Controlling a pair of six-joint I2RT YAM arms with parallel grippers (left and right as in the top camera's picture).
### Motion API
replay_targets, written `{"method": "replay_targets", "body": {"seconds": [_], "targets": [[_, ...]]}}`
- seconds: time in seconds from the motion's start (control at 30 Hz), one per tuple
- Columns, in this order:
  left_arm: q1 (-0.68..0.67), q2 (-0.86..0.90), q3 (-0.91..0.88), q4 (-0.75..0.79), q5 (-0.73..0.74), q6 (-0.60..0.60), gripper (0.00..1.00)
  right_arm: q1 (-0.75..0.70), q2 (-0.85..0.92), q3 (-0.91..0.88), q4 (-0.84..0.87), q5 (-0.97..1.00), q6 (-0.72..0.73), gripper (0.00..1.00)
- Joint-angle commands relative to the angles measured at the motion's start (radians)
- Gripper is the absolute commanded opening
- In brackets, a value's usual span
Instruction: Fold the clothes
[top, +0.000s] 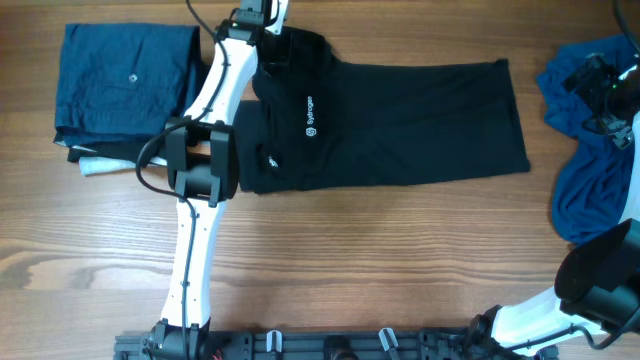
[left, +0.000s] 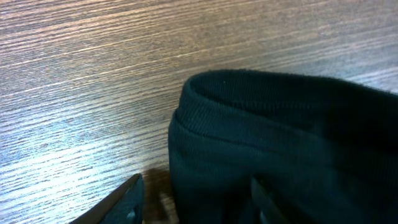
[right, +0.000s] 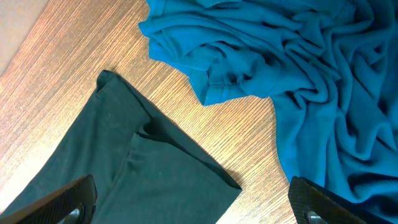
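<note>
Black short-sleeved collared fabric shirt (top: 400, 120) lies flat on wooden tabletop (top: 350, 260). Left tool (left: 196, 202), jaws parted, sits at shirt's ribbed sleeve edge, not pinching it. Right tool (right: 193, 202) gapes wide above shirt's hem corner, beside crumpled blue garment (right: 298, 74).

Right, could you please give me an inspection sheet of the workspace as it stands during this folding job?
Surface: wooden table, no stains seen.
Job's things: black shirt lies flat mid-table, partly folded; folded blue garment at the left; crumpled blue garment at the right.
Clutter: white edge sticks out under the folded blue garment; cannot tell what it is.
Grippers: left gripper open, at the black shirt's ribbed edge; right gripper open, above the shirt's corner, holding nothing.
Cables: black cable loops beside the left arm's elbow.
Surroundings: black rail along the table's near edge carries the arm bases.
</note>
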Motion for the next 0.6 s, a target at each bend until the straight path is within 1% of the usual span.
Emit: {"method": "replay_targets", "body": {"seconds": [0.0, 0.07, 0.1, 0.17, 0.2, 0.27, 0.3, 0.33, 0.37, 0.4, 0.43, 0.47, 0.57], "targets": [[-0.011, 0.047, -0.012, -0.023, 0.006, 0.019, 0.47, -0.002, 0.006, 0.004, 0.003, -0.008, 0.007, 1.00], [-0.012, 0.047, -0.012, -0.023, 0.006, 0.019, 0.44, -0.002, 0.006, 0.004, 0.017, -0.005, 0.010, 0.99], [-0.014, 0.047, -0.012, -0.024, 0.006, 0.019, 0.41, -0.002, 0.006, 0.004, 0.105, -0.001, 0.011, 1.00], [-0.018, 0.047, -0.012, -0.026, 0.006, 0.019, 0.29, -0.002, 0.006, 0.004, 0.212, -0.019, 0.020, 1.00], [-0.020, 0.047, -0.012, -0.027, 0.006, 0.019, 0.24, -0.002, 0.006, 0.004, 0.232, -0.024, 0.035, 1.00], [-0.021, 0.047, -0.012, -0.023, 0.006, 0.019, 0.20, -0.002, 0.006, 0.004, 0.243, -0.024, 0.037, 1.00], [-0.021, 0.047, -0.012, -0.019, 0.006, 0.019, 0.17, -0.002, 0.006, 0.004, 0.286, -0.026, 0.039, 1.00], [-0.020, 0.047, -0.012, -0.018, 0.006, 0.019, 0.15, -0.002, 0.006, 0.004, 0.312, -0.056, 0.062, 1.00], [-0.020, 0.047, -0.012, -0.016, 0.006, 0.019, 0.11, -0.002, 0.006, 0.004, 0.311, -0.112, 0.037, 1.00], [-0.020, 0.047, -0.012, -0.015, 0.006, 0.019, 0.09, -0.002, 0.006, 0.004, 0.311, -0.143, -0.070, 1.00], [-0.020, 0.047, -0.012, -0.015, 0.006, 0.016, 0.04, -0.001, 0.006, 0.004, 0.311, -0.210, -0.218, 1.00], [-0.020, 0.047, -0.012, -0.015, 0.006, 0.002, 0.04, 0.005, 0.007, 0.004, 0.314, -0.261, -0.323, 0.99], [-0.020, 0.047, -0.012, -0.011, 0.005, -0.048, 0.04, 0.042, 0.009, 0.004, 0.311, -0.253, -0.492, 0.93]]}}
